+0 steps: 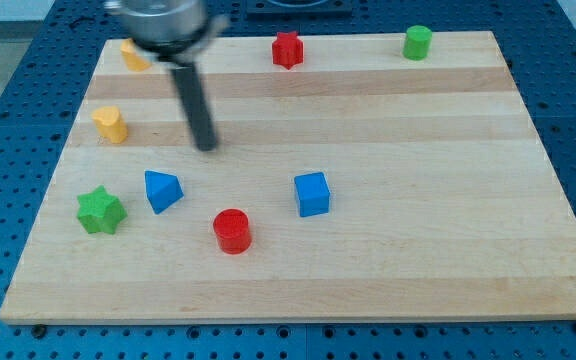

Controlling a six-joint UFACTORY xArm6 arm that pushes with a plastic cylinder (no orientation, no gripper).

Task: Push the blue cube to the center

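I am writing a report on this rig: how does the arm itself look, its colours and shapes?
Only its lower end shows: a blurred grey round mount at the view's top, and under it a straight dark cylindrical rod ending at my tip. No cables or markings are visible.

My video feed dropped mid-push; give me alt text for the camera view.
My tip rests on the wooden board, up-left of the blue cube, not touching it. A blue wedge, red cylinder and green star lie lower left.
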